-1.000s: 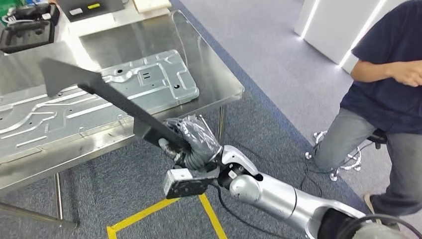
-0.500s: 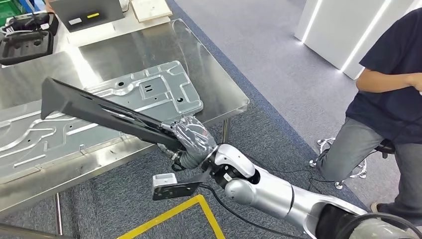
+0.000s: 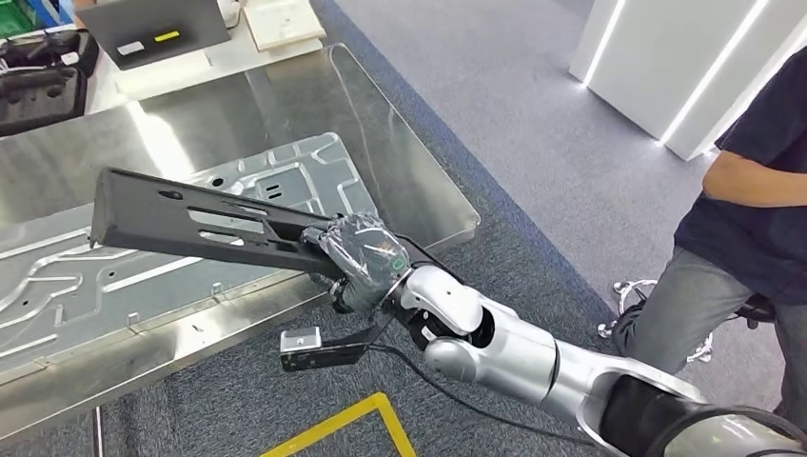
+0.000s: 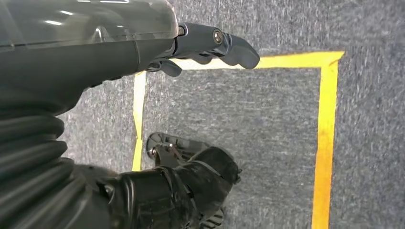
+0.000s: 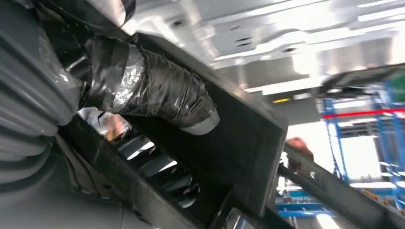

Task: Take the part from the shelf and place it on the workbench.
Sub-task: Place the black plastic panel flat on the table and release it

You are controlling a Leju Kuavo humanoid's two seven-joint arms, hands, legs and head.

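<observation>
Right hand: we are gripping one end of the long black part, fingers wrapped around it, holding it over the workbench and its grey metal panel. Left hand: hanging empty, fingers loosely apart.

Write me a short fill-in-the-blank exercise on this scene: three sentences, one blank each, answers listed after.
1. The long black part is held by the robot's ____ hand.
2. The part hangs above a silver stamped metal panel lying on the ____.
3. The left hand hangs over grey carpet marked with ____ tape.

Answers: right; workbench; yellow
</observation>
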